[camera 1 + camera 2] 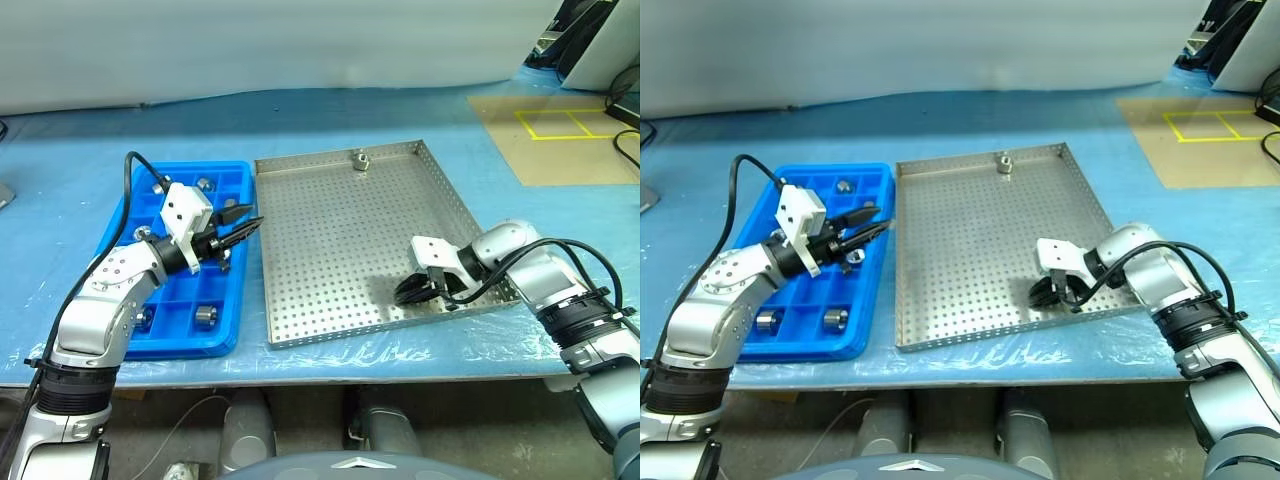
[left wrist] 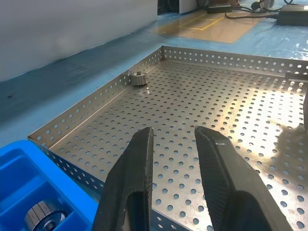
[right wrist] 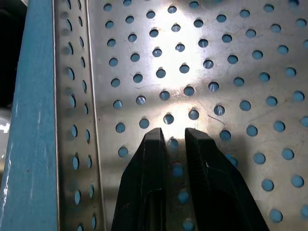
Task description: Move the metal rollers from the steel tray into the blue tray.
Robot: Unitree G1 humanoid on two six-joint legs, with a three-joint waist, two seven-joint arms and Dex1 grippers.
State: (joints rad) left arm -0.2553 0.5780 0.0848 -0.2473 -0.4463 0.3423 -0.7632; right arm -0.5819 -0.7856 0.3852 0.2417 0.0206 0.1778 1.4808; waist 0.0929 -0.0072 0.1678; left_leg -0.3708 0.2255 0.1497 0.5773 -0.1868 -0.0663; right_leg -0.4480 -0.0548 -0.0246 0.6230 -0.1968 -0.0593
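Right gripper [image 3: 174, 137], fingers nearly together and empty over the steel tray [image 1: 330, 290] near its front edge, risks sliding the lone far-rim roller [image 1: 359, 160] away by a glancing approach.

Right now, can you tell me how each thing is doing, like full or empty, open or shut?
steel tray: nearly empty, one roller left.
last roller: upright against the far rim.
blue tray: several compartments hold rollers.
rollers in blue tray: sitting in separate compartments.
left gripper: partly closed, holding nothing, over the blue tray's edge.
right gripper: nearly shut, holding nothing, low over the steel tray's near corner.
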